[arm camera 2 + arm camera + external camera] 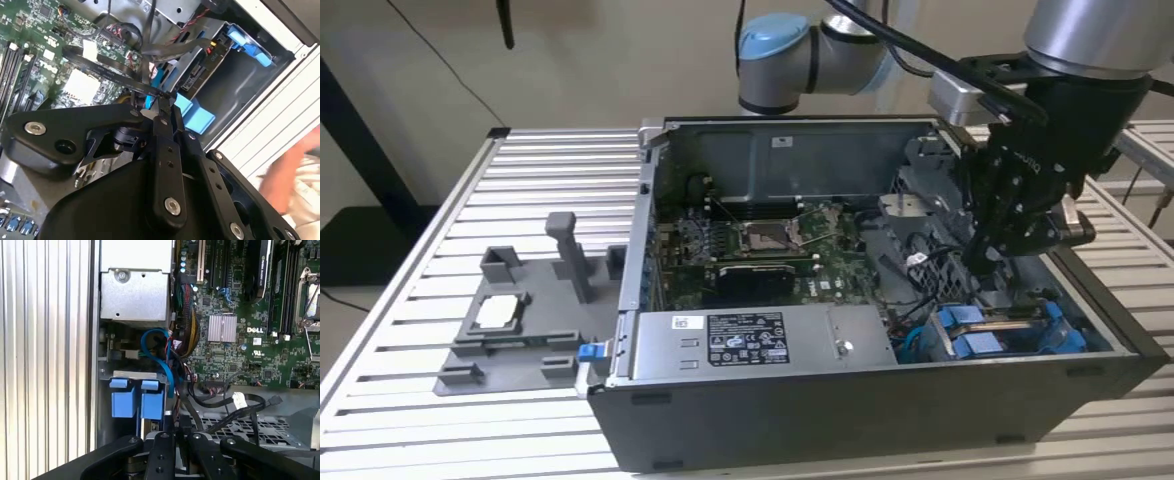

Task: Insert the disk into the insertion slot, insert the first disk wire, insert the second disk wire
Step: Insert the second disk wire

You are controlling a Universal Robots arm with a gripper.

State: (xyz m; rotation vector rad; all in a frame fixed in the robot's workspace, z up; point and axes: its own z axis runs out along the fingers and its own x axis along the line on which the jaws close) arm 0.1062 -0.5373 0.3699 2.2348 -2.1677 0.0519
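Black gripper (162, 100) pinching a thin black wire (107, 74) above the blue-framed disk (1001, 335), already seated in the insertion slot (927, 345), lower right. Risk: snagging neighbouring cables, connector missing its socket.

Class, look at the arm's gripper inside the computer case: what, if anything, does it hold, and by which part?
The gripper pinches a thin black cable, apparently at its connector end, above the blue drive carriers.
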